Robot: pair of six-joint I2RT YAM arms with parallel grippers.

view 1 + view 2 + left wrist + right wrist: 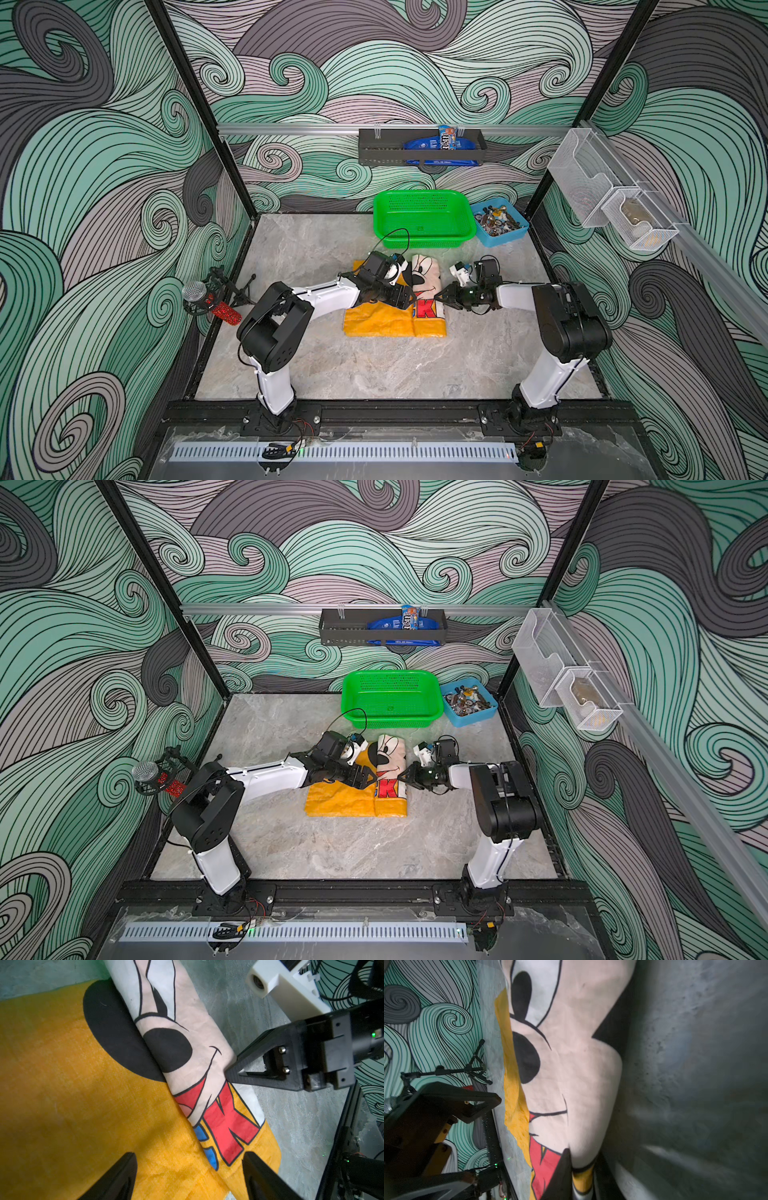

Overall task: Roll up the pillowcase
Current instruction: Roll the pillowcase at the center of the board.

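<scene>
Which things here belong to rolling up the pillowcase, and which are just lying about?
In the job: pillowcase, left hand, right hand.

Lying about: green basket, blue parts bin, microphone, black wall rack, mesh wall holders.

In both top views the left gripper (409,300) covers the middle of the pillowcase (382,324), hiding part of its print. In the left wrist view that gripper's fingers (120,1180) are cut off by the picture's edge, and the fabric runs out of frame. The right wrist view shows only one finger (562,1180) of the right gripper (439,297); the other is hidden, and the tabletop (695,1064) beside it is blurred. The blue bin (509,239) holds pieces too small to name.
</scene>
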